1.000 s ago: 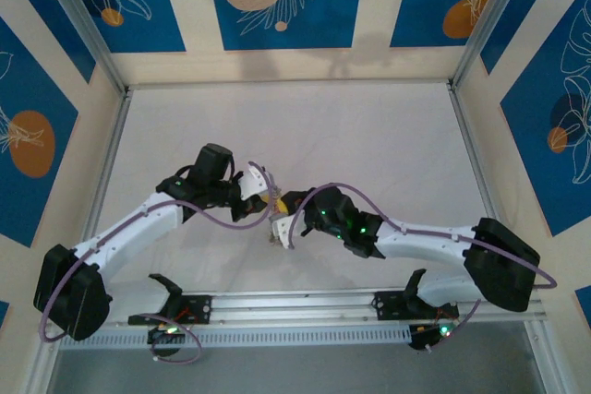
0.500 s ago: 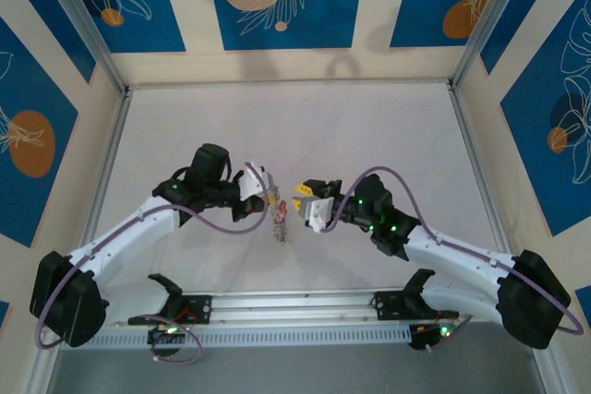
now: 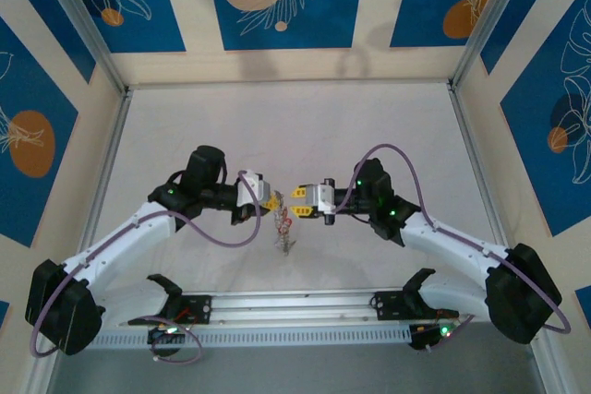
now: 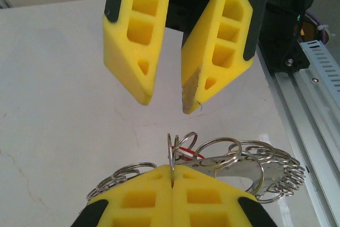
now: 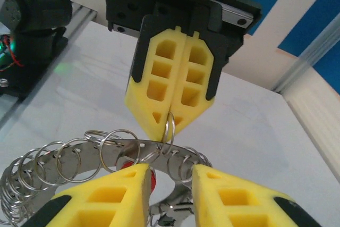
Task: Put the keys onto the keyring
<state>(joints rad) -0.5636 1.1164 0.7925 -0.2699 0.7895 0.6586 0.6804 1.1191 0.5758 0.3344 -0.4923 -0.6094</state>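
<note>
The right claw (image 3: 300, 202) has drawn back from the keyring (image 3: 284, 230) and stands parted and empty. The left claw (image 3: 271, 198), clenched on one small loop, dangles it above the middle of the counter. A fresh approach seems likely.

Bright, even, diffuse light, soft shadows on the pale table (image 3: 369, 136), near yellow fingers (image 4: 143, 206) slightly blurred.

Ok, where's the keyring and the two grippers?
keyring (image 4: 276, 169): left wrist view, rim of little rings.
left gripper (image 5: 169, 126): right wrist view, closed fingertips.
right gripper (image 4: 167, 103): left wrist view, between open fingertips.
</note>
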